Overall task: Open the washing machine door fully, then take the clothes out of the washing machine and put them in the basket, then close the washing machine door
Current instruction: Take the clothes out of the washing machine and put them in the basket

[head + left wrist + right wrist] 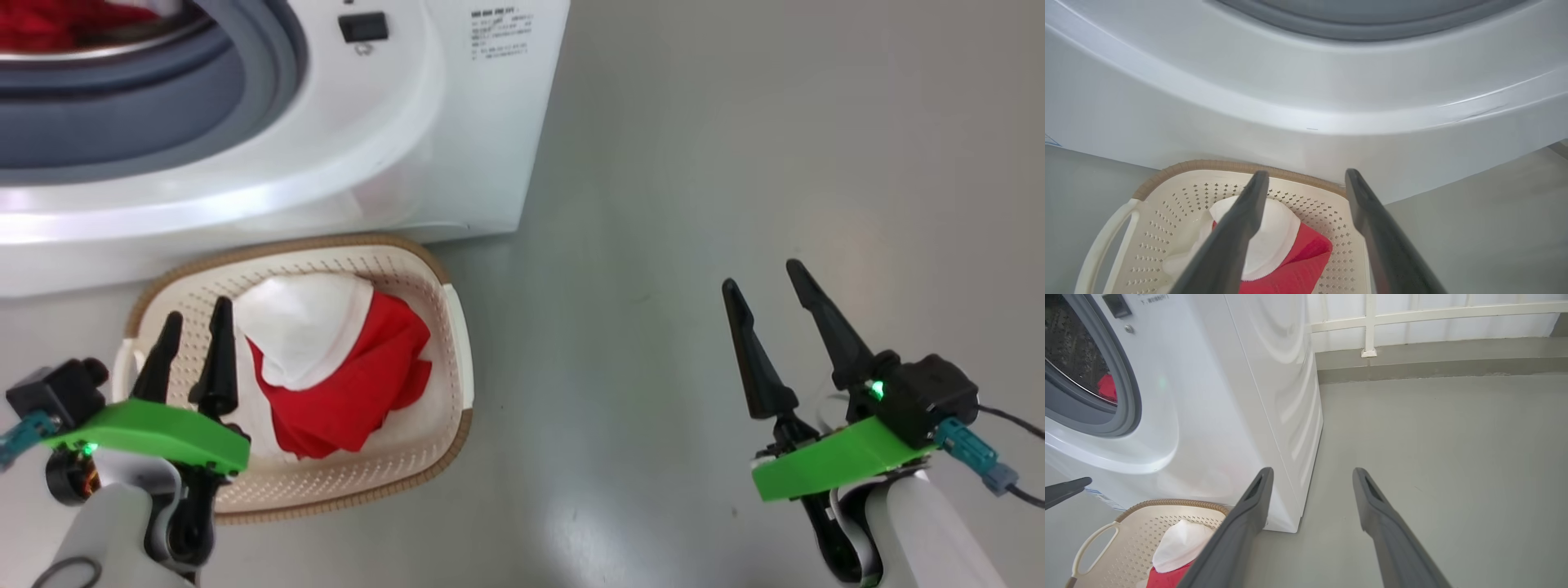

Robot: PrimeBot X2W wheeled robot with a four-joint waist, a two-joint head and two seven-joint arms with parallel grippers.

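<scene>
Grey floor (694, 163) beneath splayed right hand (761, 275)

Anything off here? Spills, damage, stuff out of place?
Nothing stands out. A red-and-white garment lies inside the basket, none of it hanging over the rim. More red fabric sits in the drum of the washing machine, so unloading isn't finished.

The washing machine (326, 163) was cut by the head view's top and left edges, its printed label (500, 33) too small to read. Red clothes (49, 24) inside it ran off the top edge. The left gripper (197, 309) hid the near-left corner of the basket (326, 243).
</scene>
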